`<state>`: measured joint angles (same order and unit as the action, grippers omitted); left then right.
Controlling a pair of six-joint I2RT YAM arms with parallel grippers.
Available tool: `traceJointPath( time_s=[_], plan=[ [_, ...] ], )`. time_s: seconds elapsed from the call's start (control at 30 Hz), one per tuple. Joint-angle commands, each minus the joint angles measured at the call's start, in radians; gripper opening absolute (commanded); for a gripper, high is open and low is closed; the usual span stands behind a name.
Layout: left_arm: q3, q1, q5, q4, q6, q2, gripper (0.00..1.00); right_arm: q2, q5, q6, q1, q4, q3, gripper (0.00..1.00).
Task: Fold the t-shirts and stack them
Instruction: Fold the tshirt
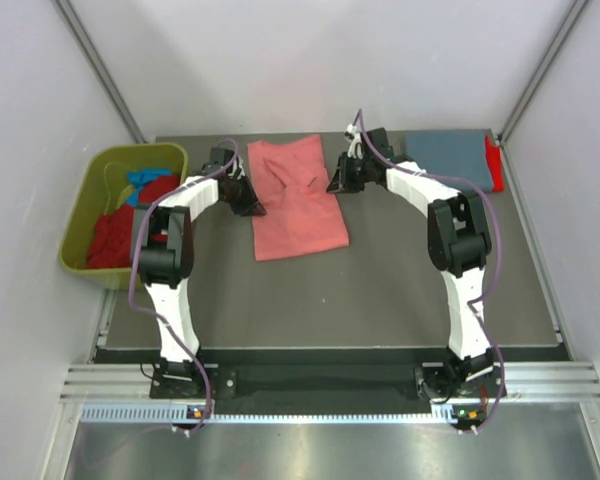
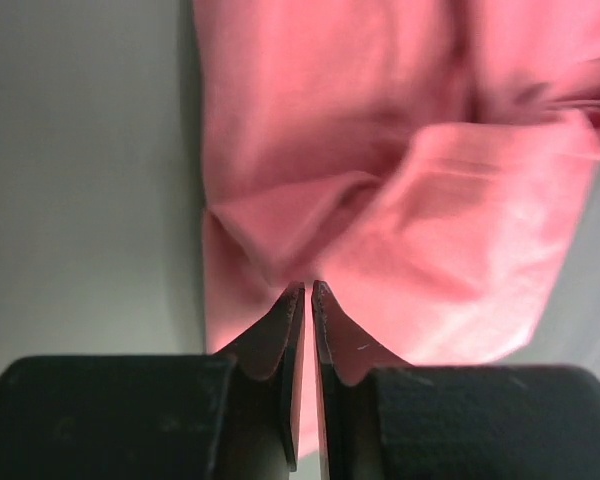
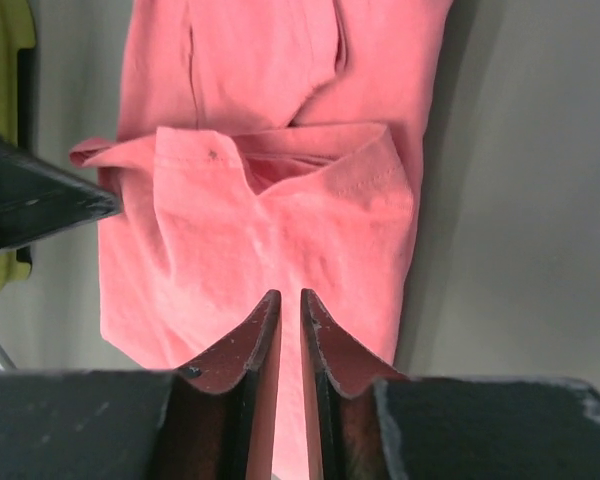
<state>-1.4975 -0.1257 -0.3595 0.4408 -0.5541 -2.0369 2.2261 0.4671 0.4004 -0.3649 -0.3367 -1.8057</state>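
A large salmon-pink t-shirt (image 1: 295,200) lies on the dark table, partly folded, with its far end doubled over and rumpled. My left gripper (image 1: 252,205) hovers at the shirt's left edge. In the left wrist view the gripper (image 2: 307,288) has its jaws a thin slit apart, empty, with pink cloth (image 2: 400,150) beyond. My right gripper (image 1: 338,183) is at the shirt's far right edge. In its wrist view the gripper (image 3: 289,296) stands narrowly open over the folded cloth (image 3: 280,200), gripping nothing. A left finger (image 3: 40,200) shows at the frame's left.
A folded grey-blue t-shirt (image 1: 448,158) lies at the table's back right, with a red one (image 1: 494,162) beside it. The olive-green bin (image 1: 80,215) stands on the table at its left edge, holding dark red (image 1: 115,235) and bright blue (image 1: 145,180) shirts.
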Motion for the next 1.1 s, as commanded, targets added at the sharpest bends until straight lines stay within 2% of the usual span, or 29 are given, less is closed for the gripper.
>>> traceJointPath(
  time_s=[0.0, 0.1, 0.3, 0.47, 0.53, 0.6, 0.63, 0.77, 0.83, 0.97, 1.07],
  plan=[
    [-0.079, -0.002, 0.009, -0.053, 0.017, -0.081, 0.12, -0.008, 0.008, 0.017, -0.008, 0.062, 0.002, 0.14],
    [-0.203, 0.000, 0.110, 0.013, 0.062, -0.164, 0.12, 0.018, -0.024, 0.020, 0.000, 0.059, 0.005, 0.13],
    [-0.411, 0.001, 0.215, 0.125, 0.108, -0.279, 0.13, 0.021, -0.064, 0.000, 0.041, 0.053, 0.039, 0.12],
    [-0.484, 0.003, 0.306, 0.228, 0.074, -0.251, 0.15, -0.025, -0.081, -0.006, 0.067, 0.028, 0.066, 0.13],
    [-0.481, 0.003, 0.326, 0.260, 0.066, -0.220, 0.16, -0.060, -0.084, -0.015, 0.072, -0.002, 0.065, 0.17],
    [-0.449, 0.001, 0.301, 0.271, 0.072, -0.162, 0.17, -0.089, -0.064, -0.037, 0.072, -0.030, 0.080, 0.23],
    [-0.425, 0.000, 0.283, 0.274, 0.074, -0.135, 0.20, -0.123, -0.048, -0.044, 0.072, -0.031, 0.116, 0.29],
    [-0.159, -0.005, 0.142, 0.198, 0.092, 0.021, 0.28, -0.198, 0.017, -0.107, 0.072, -0.022, 0.244, 0.41],
    [-0.074, -0.024, 0.096, 0.181, 0.097, 0.101, 0.30, -0.220, 0.034, -0.124, 0.070, -0.019, 0.291, 0.44],
    [0.138, -0.049, 0.100, 0.156, 0.100, 0.213, 0.35, -0.201, 0.079, -0.173, 0.070, -0.044, 0.319, 0.45],
    [0.238, -0.052, 0.103, 0.113, 0.088, 0.245, 0.37, -0.192, 0.085, -0.198, 0.067, -0.039, 0.341, 0.45]
  ],
)
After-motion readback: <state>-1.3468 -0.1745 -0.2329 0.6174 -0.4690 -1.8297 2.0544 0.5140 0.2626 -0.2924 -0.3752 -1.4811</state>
